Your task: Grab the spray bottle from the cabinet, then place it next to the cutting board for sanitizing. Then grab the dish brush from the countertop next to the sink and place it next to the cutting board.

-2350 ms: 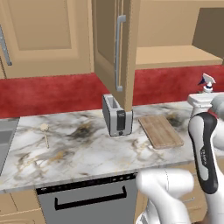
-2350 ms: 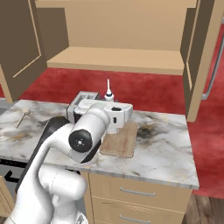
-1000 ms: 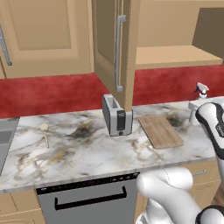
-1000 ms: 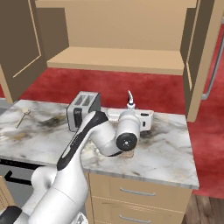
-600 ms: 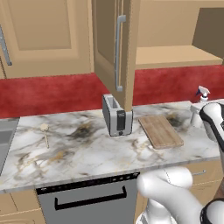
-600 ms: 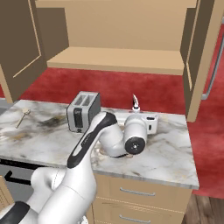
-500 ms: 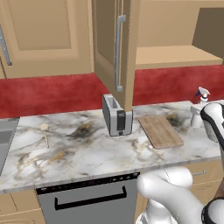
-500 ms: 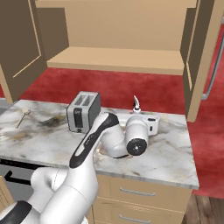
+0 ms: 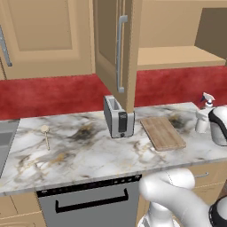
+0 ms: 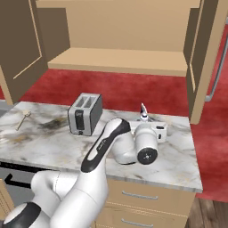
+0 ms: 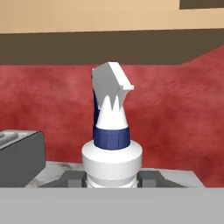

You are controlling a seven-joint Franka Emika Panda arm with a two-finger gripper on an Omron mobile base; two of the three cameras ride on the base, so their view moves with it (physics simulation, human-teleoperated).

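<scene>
The gripper (image 11: 112, 177) is closed part-way around the spray bottle (image 11: 111, 144), one dark finger pressed against each side of the white body just below the blue collar. In the hand view the bottle stands upright between the fingers, its pale trigger head pointing to the right.

In the left base view the spray bottle (image 9: 204, 113) is at the right end of the worktop (image 9: 84, 153), near the back edge, with its base down at the marble surface; whether it actually rests there I cannot tell. It is just to the right of the cutting board (image 9: 162, 132) and apart from it. The board lies flat toward the right of the worktop, its long side running from back to front. A toaster (image 9: 118, 116) stands left of the board near the back edge.

The dish brush (image 9: 45, 135) lies flat on the left part of the worktop, head toward the back, near the sink (image 9: 5, 141) at the left edge and well apart from the board.

Above, the cabinet (image 10: 120, 60) stands open, its wooden shelf bare.
</scene>
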